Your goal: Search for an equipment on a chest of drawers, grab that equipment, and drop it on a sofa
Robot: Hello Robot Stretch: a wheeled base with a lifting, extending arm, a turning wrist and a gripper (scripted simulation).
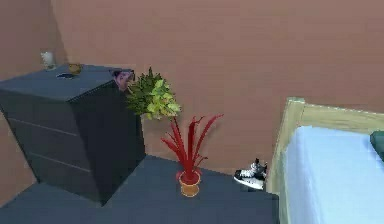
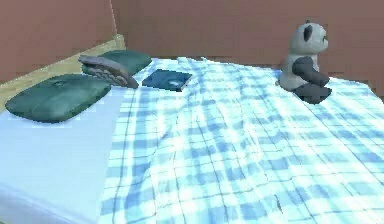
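Dark grey boxy chest of drawers (image 1: 70, 130) is sitting at the forward view's left. On its top, left to right, are lying a small pale blob (image 1: 47, 60), a dark flat item, a brown round blob (image 1: 73, 69) and a purple item. Likely one is the equipment, can't tell which. Right of the chest a green leafy plant (image 1: 152, 97) is standing. The gripper's state cannot be told. The chest is lying ahead while the arm side is facing a blue-checked bed (image 2: 230, 130), so the base is probably needing to turn.
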